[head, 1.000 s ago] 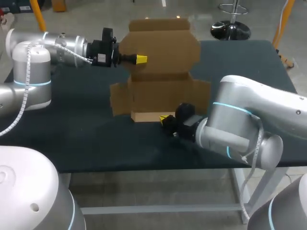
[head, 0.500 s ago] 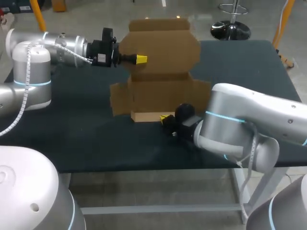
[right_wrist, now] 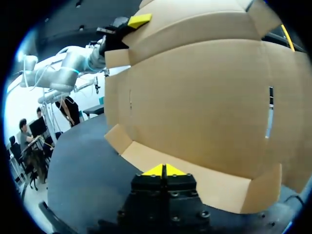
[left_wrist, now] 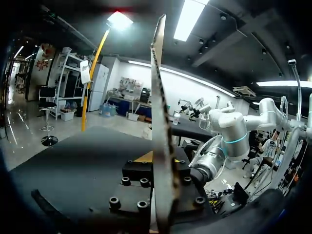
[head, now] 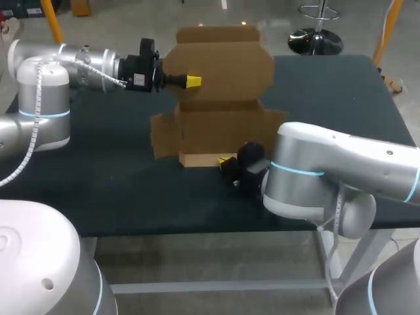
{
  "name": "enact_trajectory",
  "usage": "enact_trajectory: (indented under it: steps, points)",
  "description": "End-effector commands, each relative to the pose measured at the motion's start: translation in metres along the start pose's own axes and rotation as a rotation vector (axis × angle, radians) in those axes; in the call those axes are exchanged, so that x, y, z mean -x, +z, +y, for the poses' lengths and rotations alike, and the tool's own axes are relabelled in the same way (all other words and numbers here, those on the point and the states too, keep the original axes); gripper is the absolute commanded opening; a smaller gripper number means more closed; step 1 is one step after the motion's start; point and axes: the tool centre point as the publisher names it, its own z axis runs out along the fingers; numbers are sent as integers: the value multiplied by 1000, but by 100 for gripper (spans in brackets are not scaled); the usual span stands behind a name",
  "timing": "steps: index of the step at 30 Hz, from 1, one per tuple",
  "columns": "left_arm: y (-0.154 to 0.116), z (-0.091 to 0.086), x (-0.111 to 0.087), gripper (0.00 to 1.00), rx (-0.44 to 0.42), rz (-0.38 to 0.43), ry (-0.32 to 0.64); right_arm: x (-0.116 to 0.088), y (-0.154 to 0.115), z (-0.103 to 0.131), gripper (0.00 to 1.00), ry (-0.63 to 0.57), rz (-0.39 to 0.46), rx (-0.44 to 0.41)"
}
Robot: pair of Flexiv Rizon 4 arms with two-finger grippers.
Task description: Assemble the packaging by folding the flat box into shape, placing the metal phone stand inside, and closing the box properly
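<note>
— Where is the box right now?

— The flat brown cardboard box (head: pixel 223 92) stands upright and unfolded near the middle of the dark table (head: pixel 98 190), with its broad face towards my head camera. Its pale bottom flap (head: pixel 200 159) lies flat on the table at the foot of the box, on the near side.

— What about your left arm?

— My left gripper (head: pixel 192 81) is at the left edge of the box's upper panel, well above the flap. It is clamped on the cardboard. One yellow tip lies on the near face, and in the left wrist view the sheet runs edge-on between the fingers.

— And the right?

— My right gripper (head: pixel 228 161) sits low, at the front edge of the bottom flap. Its two yellow tips are closed. I can't tell whether they touch the flap or stop just short of it.
</note>
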Motion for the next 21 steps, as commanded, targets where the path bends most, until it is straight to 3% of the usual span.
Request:
enact_trajectory:
  steps: [1, 21]
  points:
    - [-1, 1, 0, 0, 0, 2, 0, -2, 6, -2, 0, 1, -25, 2]
    - [0, 4, -5, 0, 18, 13, 9, 3, 14, -11, 0, 28, -19, -16]
